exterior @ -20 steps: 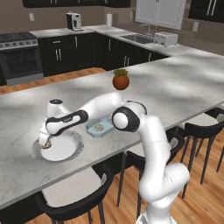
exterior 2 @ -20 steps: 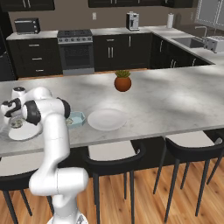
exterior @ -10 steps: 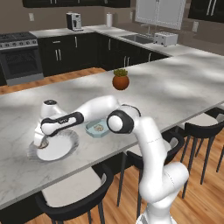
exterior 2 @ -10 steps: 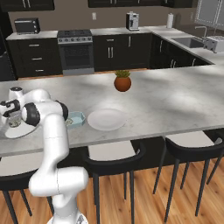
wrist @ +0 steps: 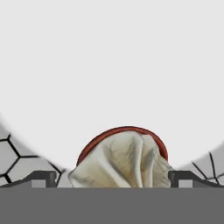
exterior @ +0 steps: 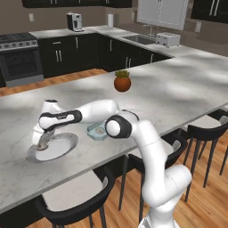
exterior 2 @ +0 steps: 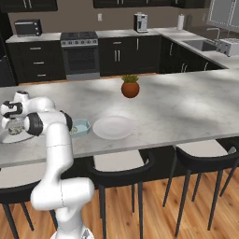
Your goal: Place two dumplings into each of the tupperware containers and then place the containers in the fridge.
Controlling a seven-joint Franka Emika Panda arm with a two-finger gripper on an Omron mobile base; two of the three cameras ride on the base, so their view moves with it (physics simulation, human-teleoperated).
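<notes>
kitchen island and its background

a small plant in a round terracotta pot (exterior: 122, 81) stands on the marble island counter (exterior: 178, 89); a round white plate (exterior 2: 113, 127) lies near the front edge, dark bar stools (exterior 2: 205, 161) below. behind: a stove (exterior 2: 80, 53), coffee maker (exterior 2: 140, 22), microwave (exterior 2: 28, 27), toaster (exterior: 168, 39), sink (exterior 2: 200, 44).

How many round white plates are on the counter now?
2. One plate lies at the counter's left end, under the gripper, with a dumpling on it. The other plate lies right of the blue container. The arm may hide others.
</notes>
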